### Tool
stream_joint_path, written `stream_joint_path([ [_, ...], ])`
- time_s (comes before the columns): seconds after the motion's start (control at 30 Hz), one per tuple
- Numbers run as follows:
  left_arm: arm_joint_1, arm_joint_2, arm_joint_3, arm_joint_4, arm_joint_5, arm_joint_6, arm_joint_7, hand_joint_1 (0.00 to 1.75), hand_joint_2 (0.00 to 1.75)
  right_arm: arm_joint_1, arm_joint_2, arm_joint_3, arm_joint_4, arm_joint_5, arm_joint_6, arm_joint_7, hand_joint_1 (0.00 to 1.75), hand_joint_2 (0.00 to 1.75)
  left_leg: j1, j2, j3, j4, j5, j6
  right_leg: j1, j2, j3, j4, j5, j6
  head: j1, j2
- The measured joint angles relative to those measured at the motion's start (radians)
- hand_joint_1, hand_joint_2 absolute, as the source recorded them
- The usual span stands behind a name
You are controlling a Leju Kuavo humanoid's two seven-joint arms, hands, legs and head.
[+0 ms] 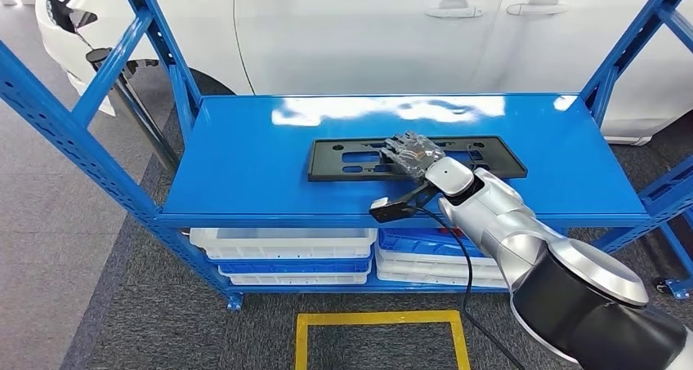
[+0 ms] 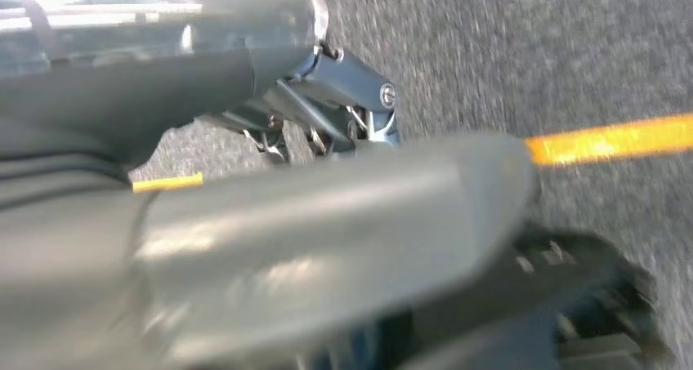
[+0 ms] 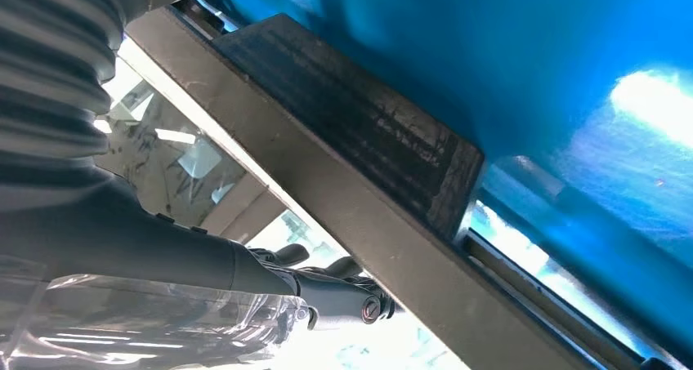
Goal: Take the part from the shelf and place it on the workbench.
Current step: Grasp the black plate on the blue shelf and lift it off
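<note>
The right robot hand (image 1: 413, 153) reaches forward from a silver arm and lies on the middle of the part (image 1: 343, 159), fingers laid over it; whether it actually grips cannot be told. The part is a flat, matte black rectangular plate (slotted with cut-outs) lying on the glossy blue shelf (image 1: 245, 166). White and blue bins (image 1: 282, 251) stack beneath.
</note>
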Motion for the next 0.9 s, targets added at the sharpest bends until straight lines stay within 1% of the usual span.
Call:
stream_joint_path([
  [0.03,0.0,0.0,0.0,0.0,0.0,0.0,0.002,0.0,0.0,0.0,0.0,0.0,0.0,0.001,0.001,0.0,0.0,1.75,0.001,0.0,0.002,-0.007,0.016,0.0,0.0,0.0,0.001,0.001,-0.001,0.0,0.0,0.0],
  [0.07,0.0,0.0,0.0,0.0,0.0,0.001,0.003,0.0,0.0,0.0,0.0,0.0,0.0,0.001,0.001,0.0,0.0,1.75,0.001,0.0,0.024,-0.055,0.049,0.001,0.0,0.0,0.002,0.002,-0.002,0.002,0.0,0.0],
  [0.1,0.0,0.0,0.0,0.0,0.0,0.001,0.004,0.0,0.0,0.0,0.0,0.0,0.0,0.001,0.002,0.0,0.0,1.75,0.001,0.0,0.059,-0.13,0.088,0.004,0.0,0.001,0.003,0.003,-0.003,0.004,0.0,0.0],
  [0.13,-0.001,0.0,0.0,0.0,0.0,0.001,0.004,0.0,0.0,-0.001,0.0,0.0,0.0,0.001,0.002,0.0,0.0,1.75,0.0,0.001,0.095,-0.202,0.115,0.008,0.002,0.001,0.004,0.005,-0.005,0.007,0.0,0.0],
  [0.17,-0.002,0.0,0.0,0.0,0.0,0.001,0.004,0.0,0.0,-0.002,0.0,-0.001,0.0,0.001,0.002,-0.001,0.03,1.75,-0.001,0.0,0.12,-0.254,0.132,0.012,0.004,0.001,0.003,0.007,-0.006,0.011,0.0,0.0],
  [0.2,-0.002,0.0,0.0,0.0,0.001,0.001,0.004,0.0,0.0,-0.003,0.0,-0.001,0.0,0.001,0.002,-0.001,0.4,1.75,-0.002,0.0,0.132,-0.282,0.136,0.016,0.006,0.001,0.001,0.008,-0.007,0.016,0.0,0.0],
  [0.23,-0.001,0.0,0.0,0.0,0.001,0.001,0.005,0.0,0.0,-0.004,0.0,-0.001,0.0,0.001,0.002,-0.002,0.82,1.75,-0.004,-0.001,0.134,-0.287,0.133,0.021,0.007,0.002,-0.001,0.008,-0.006,0.021,0.0,0.0],
  [0.3,0.0,-0.001,0.0,0.0,0.002,0.001,0.006,0.0,0.0,-0.005,0.0,-0.001,0.0,0.001,0.003,-0.005,1.65,1.75,-0.003,-0.001,0.132,-0.291,0.137,0.033,0.005,0.001,-0.003,0.011,-0.009,0.032,0.0,0.0],
  [0.33,0.0,-0.001,0.0,0.0,0.002,0.001,0.007,0.0,0.0,-0.006,0.0,-0.001,0.0,0.001,0.004,-0.007,1.72,1.75,-0.001,-0.001,0.133,-0.294,0.14,0.039,0.004,0.001,-0.009,0.025,-0.02,0.038,0.0,0.0],
  [0.37,-0.001,-0.001,0.0,0.0,0.002,0.001,0.007,0.0,0.0,-0.007,0.0,-0.001,0.0,0.001,0.005,-0.009,1.73,1.75,0.0,0.0,0.134,-0.297,0.142,0.044,0.002,0.001,-0.023,0.057,-0.042,0.043,0.0,0.0],
  [0.4,-0.002,-0.001,0.0,0.0,0.003,0.001,0.007,0.0,0.0,-0.008,0.0,-0.002,0.0,0.001,0.006,-0.011,1.73,1.75,0.001,0.0,0.134,-0.298,0.144,0.048,0.0,0.001,-0.047,0.112,-0.073,0.046,0.0,0.0],
  [0.43,-0.002,-0.001,0.0,0.0,0.003,0.001,0.007,0.0,0.0,-0.008,0.0,-0.002,0.0,0.001,0.007,-0.012,1.74,1.75,0.0,0.0,0.133,-0.298,0.144,0.05,-0.001,0.001,-0.08,0.183,-0.106,0.049,0.0,0.0],
  [0.47,-0.001,-0.001,0.0,0.0,0.004,0.001,0.007,0.0,0.0,-0.006,0.0,-0.002,0.0,0.001,0.008,-0.014,1.74,1.75,0.0,0.0,0.132,-0.297,0.144,0.051,-0.002,0.001,-0.111,0.25,-0.132,0.052,0.0,0.0],
  [0.5,0.0,-0.001,0.0,0.0,0.004,0.001,0.007,0.0,0.0,-0.004,0.0,-0.002,0.001,0.001,0.009,-0.015,1.74,1.75,0.0,0.0,0.131,-0.296,0.143,0.052,-0.003,0.001,-0.133,0.294,-0.142,0.053,0.0,0.0],
  [0.53,0.001,-0.001,0.0,0.0,0.005,0.001,0.007,0.0,0.0,-0.003,0.0,-0.002,0.001,0.001,0.01,-0.015,1.75,1.75,0.0,-0.001,0.131,-0.295,0.143,0.052,-0.003,0.001,-0.136,0.3,-0.132,0.053,0.0,0.0],
  [0.57,0.002,-0.001,0.0,0.0,0.005,0.001,0.007,0.0,0.0,-0.003,0.0,-0.002,0.001,0.001,0.01,-0.016,1.75,1.75,0.0,-0.001,0.131,-0.293,0.142,0.05,-0.004,0.001,-0.118,0.261,-0.104,0.053,0.0,0.0],
  [0.6,0.002,-0.002,0.0,0.0,0.006,0.001,0.007,0.0,0.0,-0.005,0.0,-0.002,0.001,0.0,0.009,-0.016,1.75,1.75,0.0,-0.001,0.132,-0.291,0.141,0.048,-0.004,0.001,-0.085,0.192,-0.067,0.051,0.0,0.0],
  [0.63,0.001,-0.002,0.0,0.0,0.008,0.001,0.006,0.0,0.0,-0.008,0.0,-0.003,0.0,0.0,0.008,-0.016,1.75,1.75,-0.002,-0.002,0.131,-0.288,0.139,0.045,-0.003,0.001,-0.049,0.12,-0.04,0.047,0.0,0.0],
  [0.67,0.001,-0.002,0.0,0.0,0.009,0.0,0.006,0.0,0.0,-0.011,0.001,-0.003,0.0,0.0,0.007,-0.015,1.75,1.75,-0.003,-0.002,0.13,-0.286,0.137,0.041,0.0,0.002,-0.022,0.063,-0.021,0.042,0.0,0.0],
  [0.7,0.001,-0.002,0.0,0.0,0.01,0.0,0.006,0.0,0.0,-0.014,0.001,-0.004,0.0,0.0,0.006,-0.015,1.75,1.75,-0.004,-0.002,0.129,-0.284,0.136,0.036,0.003,0.002,-0.007,0.03,-0.014,0.037,0.0,0.0],
  [0.77,0.001,-0.002,0.0,0.0,0.01,0.0,0.005,0.0,0.0,-0.015,0.001,-0.004,0.0,0.0,0.006,-0.014,1.75,1.75,-0.005,-0.002,0.129,-0.285,0.136,0.027,0.006,0.003,-0.004,0.019,-0.015,0.026,0.0,0.0],
  [0.8,0.001,-0.001,0.0,0.0,0.01,0.0,0.005,0.0,0.0,-0.016,0.001,-0.004,-0.001,0.0,0.006,-0.015,1.75,1.75,-0.004,-0.002,0.129,-0.285,0.134,0.022,0.004,0.002,-0.002,0.017,-0.013,0.02,0.0,0.0],
  [0.83,0.001,-0.001,0.0,0.0,0.01,0.0,0.005,0.0,0.0,-0.016,0.001,-0.004,-0.001,0.0,0.006,-0.015,1.75,1.75,-0.004,-0.002,0.126,-0.276,0.126,0.017,0.001,0.001,0.0,0.013,-0.011,0.014,0.0,0.0],
  [0.87,0.001,-0.001,0.0,0.0,0.01,0.0,0.005,0.0,0.0,-0.017,0.001,-0.004,-0.001,0.001,0.007,-0.016,1.75,1.75,-0.004,-0.001,0.114,-0.248,0.107,0.012,-0.001,0.0,0.001,0.01,-0.009,0.008,0.0,0.0],
  [0.9,0.001,-0.001,0.0,0.0,0.01,0.0,0.005,0.0,0.0,-0.016,0.002,-0.004,-0.002,0.001,0.007,-0.016,1.75,1.75,-0.003,-0.001,0.092,-0.198,0.078,0.008,-0.003,-0.001,0.003,0.007,-0.008,0.003,0.0,0.0],
])
